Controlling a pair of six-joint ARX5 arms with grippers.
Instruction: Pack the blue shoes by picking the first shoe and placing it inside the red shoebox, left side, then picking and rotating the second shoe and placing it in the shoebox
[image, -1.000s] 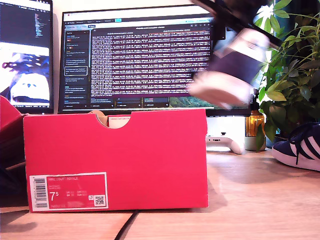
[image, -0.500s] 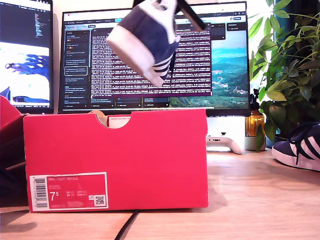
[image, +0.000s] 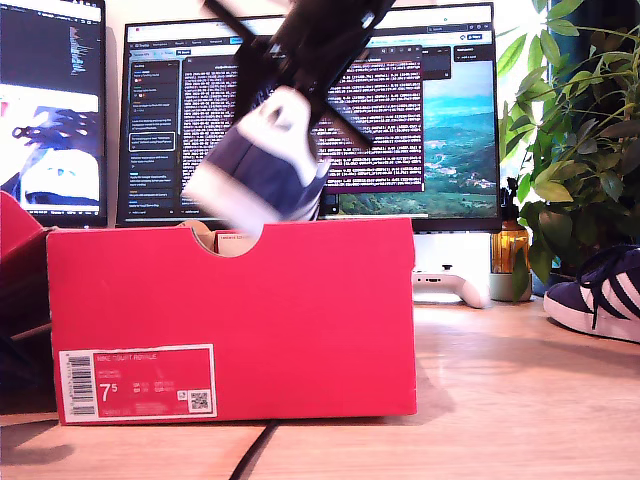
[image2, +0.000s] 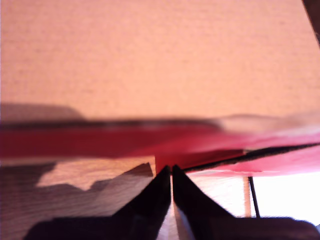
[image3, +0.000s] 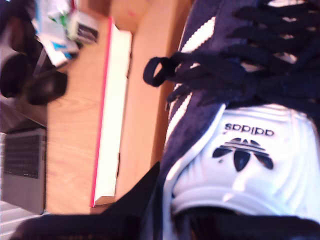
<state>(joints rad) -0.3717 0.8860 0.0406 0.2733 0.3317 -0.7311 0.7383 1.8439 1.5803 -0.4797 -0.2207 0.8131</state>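
Carried shoe (image: 262, 165) motion-blurred, toe behind red shoebox (image: 300, 300) rim (probably), second shoe (image: 598, 292) edge-cropped

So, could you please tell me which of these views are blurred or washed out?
Exterior view: the carried shoe is motion-blurred, the red shoebox sharp. First wrist view: soft throughout, with a blown-out white patch beside my first gripper. Second wrist view: the shoe's white tongue glares, the background smears.

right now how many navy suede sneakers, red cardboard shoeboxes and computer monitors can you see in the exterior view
navy suede sneakers: 2 (one held over the box, one on the wooden desk at the exterior view's right)
red cardboard shoeboxes: 1
computer monitors: 2 (large one, partial one at the exterior view's left)
total: 5
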